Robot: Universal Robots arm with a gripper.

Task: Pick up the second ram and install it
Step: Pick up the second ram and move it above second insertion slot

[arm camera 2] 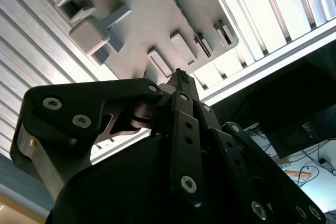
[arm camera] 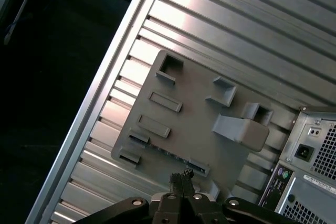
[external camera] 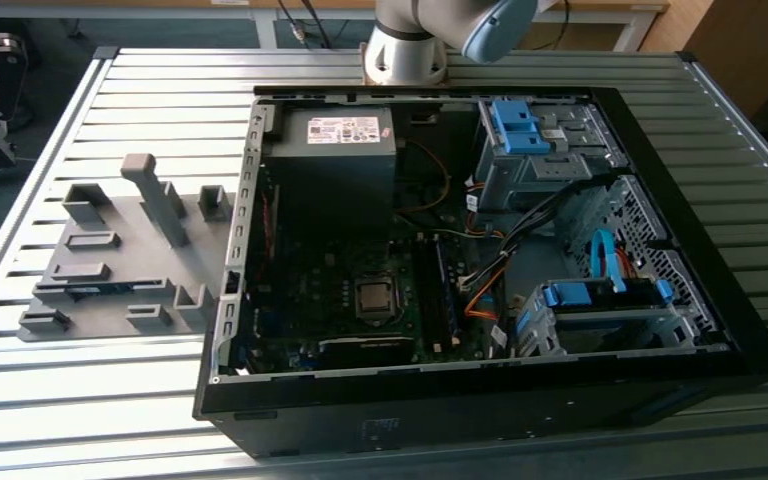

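Tool: my tool (arm camera: 181, 176), seen in both wrist views, has its two dark fingers pressed together, and nothing is held between them.
Tool position: it hangs above the grey blocky plastic holder tray (arm camera: 199, 108) and clear of it. The fingertips sit over the side of the tray that has the long narrow slot.
Second ram: the long, thin blue circuit-board stick, the second ram (external camera: 95, 288), sits low in a slot of the holder tray, at the tray's end nearest the exterior camera.
Long axis: it runs from the exterior view's left to its right, roughly along the slats of the ribbed metal tabletop (external camera: 157, 90). I cannot tell which end is which.
Tray: it rests on the tabletop just beside the open black computer case (external camera: 491, 410), on the exterior view's left of it.
Case: it lies on its side with its inside facing up.
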